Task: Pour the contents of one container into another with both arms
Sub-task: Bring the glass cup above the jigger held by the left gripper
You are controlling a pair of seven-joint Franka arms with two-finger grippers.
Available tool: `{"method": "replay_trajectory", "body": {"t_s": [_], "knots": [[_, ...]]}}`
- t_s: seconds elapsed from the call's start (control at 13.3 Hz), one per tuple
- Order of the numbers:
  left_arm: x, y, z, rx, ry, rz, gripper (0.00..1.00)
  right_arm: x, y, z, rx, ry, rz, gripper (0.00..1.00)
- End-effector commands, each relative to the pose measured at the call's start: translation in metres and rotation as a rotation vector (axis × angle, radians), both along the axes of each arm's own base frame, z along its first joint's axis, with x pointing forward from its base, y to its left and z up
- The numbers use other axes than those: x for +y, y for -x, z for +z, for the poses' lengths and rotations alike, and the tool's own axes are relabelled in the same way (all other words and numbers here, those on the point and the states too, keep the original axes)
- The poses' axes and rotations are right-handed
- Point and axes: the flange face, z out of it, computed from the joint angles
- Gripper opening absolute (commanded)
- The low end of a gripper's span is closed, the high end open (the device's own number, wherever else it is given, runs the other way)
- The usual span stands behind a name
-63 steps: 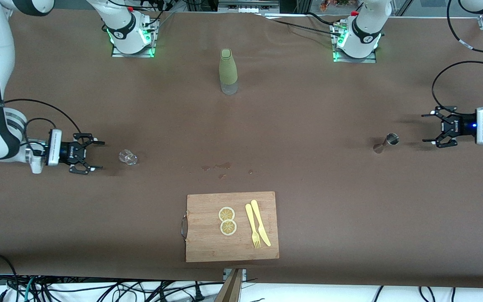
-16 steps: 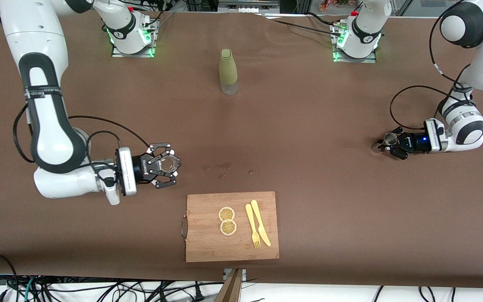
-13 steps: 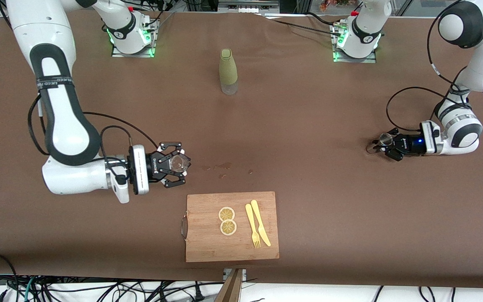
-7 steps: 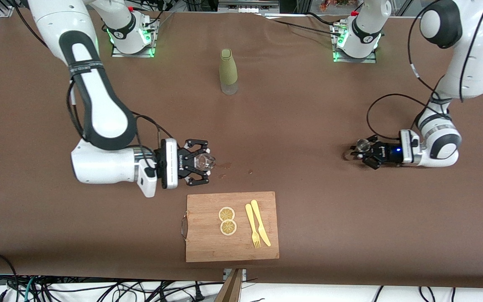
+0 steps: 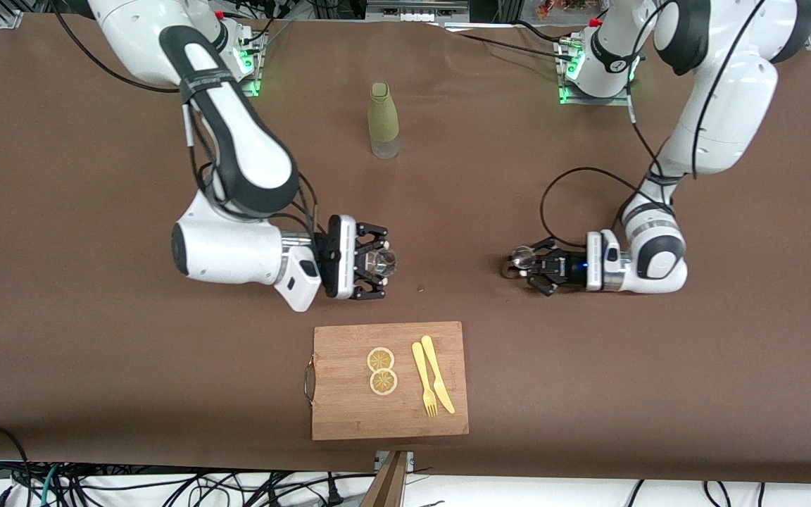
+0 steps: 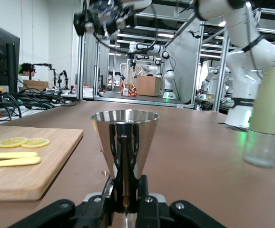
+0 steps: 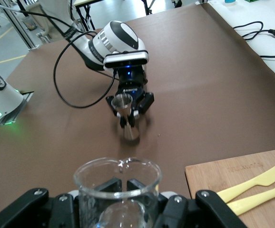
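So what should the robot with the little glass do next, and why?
Probably carry the glass closer to the jigger. The right tool grips the glass upright and the left tool grips the jigger upright, but bare table separates them, so pouring now would miss.

A robotics lab, plain as day: two white arms bolted down on plates glowing green [image 5: 222, 67] along a long table under a brown cover [image 5: 96, 352]. Loose black cables [image 5: 166, 486] spill along the table's edge nearest the front camera. The left wrist view looks down a hall of aluminium framing [image 6: 83, 52], with more white robot arms [image 6: 149, 50] at other stations, a cardboard box [image 6: 148, 86], a dark monitor [image 6: 2, 61] and strip lights overhead. Kitchen props only – a wooden board [image 5: 349, 415] with lemon slices [image 5: 381, 370]
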Motion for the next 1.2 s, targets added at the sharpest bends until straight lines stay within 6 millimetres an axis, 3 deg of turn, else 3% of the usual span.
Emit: {"method": "replay_trajectory", "body": {"t_s": [0.0, 0.3, 1.12], "knots": [[-0.045, -0.008, 0.014, -0.021, -0.020, 0.038, 0.00, 0.031, 0.016, 0.011, -0.034, 0.041, -0.033, 0.00], [-0.097, -0.003, 0.015, -0.011, -0.014, 0.045, 0.00, 0.065, 0.036, 0.011, -0.085, 0.119, -0.045, 0.00], [-0.151, -0.002, 0.020, -0.024, 0.000, 0.067, 0.00, 0.094, 0.065, -0.008, -0.131, 0.324, 0.006, 0.00]]}}
